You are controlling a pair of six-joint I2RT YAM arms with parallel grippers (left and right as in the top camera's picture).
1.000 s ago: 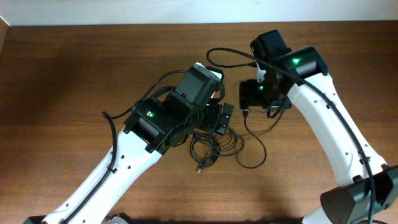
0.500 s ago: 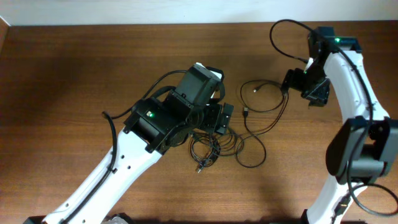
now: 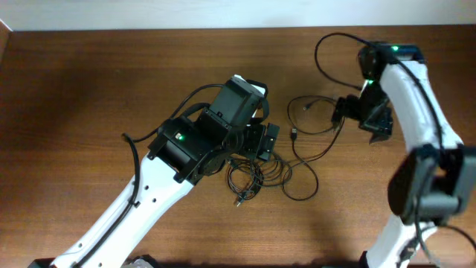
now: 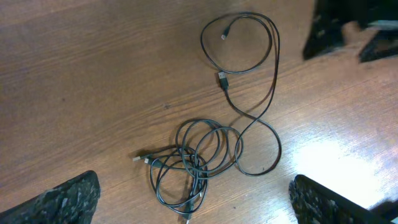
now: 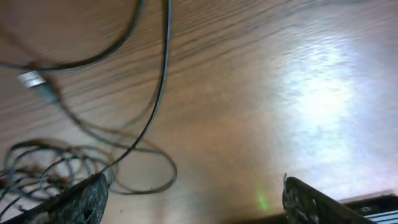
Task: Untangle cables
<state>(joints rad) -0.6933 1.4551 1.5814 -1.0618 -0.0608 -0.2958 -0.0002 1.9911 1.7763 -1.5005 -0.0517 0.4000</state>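
The cables lie in two parts on the wooden table. A tangle of thin black loops (image 3: 249, 179) (image 4: 193, 163) sits just below my left gripper (image 3: 264, 141) (image 4: 194, 202), which hovers over it open and holds nothing. One longer cable (image 3: 316, 123) (image 4: 249, 56) runs out of the tangle into a wide loose loop, and its plug (image 4: 222, 79) (image 5: 34, 79) lies flat. My right gripper (image 3: 343, 112) (image 5: 199, 199) stands open at the right side of that loop, above bare wood. The tangle (image 5: 31, 168) shows blurred at the lower left of the right wrist view.
The thick black cords on both arms are the robot's own. The right gripper's dark body (image 4: 348, 31) shows at the top right of the left wrist view. The table's back edge (image 3: 149, 30) meets a white wall.
The right arm swung from the centre out to the right, then its gripper came back slightly left. The long cable now lies as a loose loop. The left arm has not moved.
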